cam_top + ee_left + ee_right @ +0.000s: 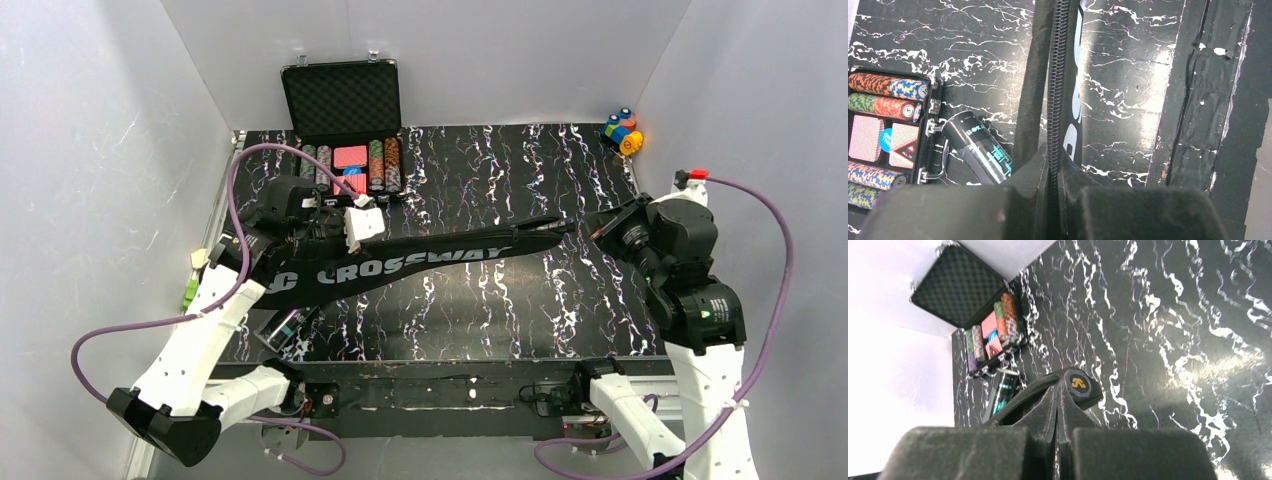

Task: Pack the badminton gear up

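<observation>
Currently your left gripper (1053,175) is clamped on the zipper edge of the black CROSSWAY bag (400,268) at its wide end. Your right gripper (1058,400) is pinched shut on the narrow end, where a racket's butt cap (1079,384) with a yellow logo pokes out. You have the bag stretched between the two arms over the marbled table (500,310). The black tube (979,152) with teal print lies on the table by the bag's wide end, just beside the open poker chip case (345,125). Toy blocks (622,130) sit in the far right corner.
</observation>
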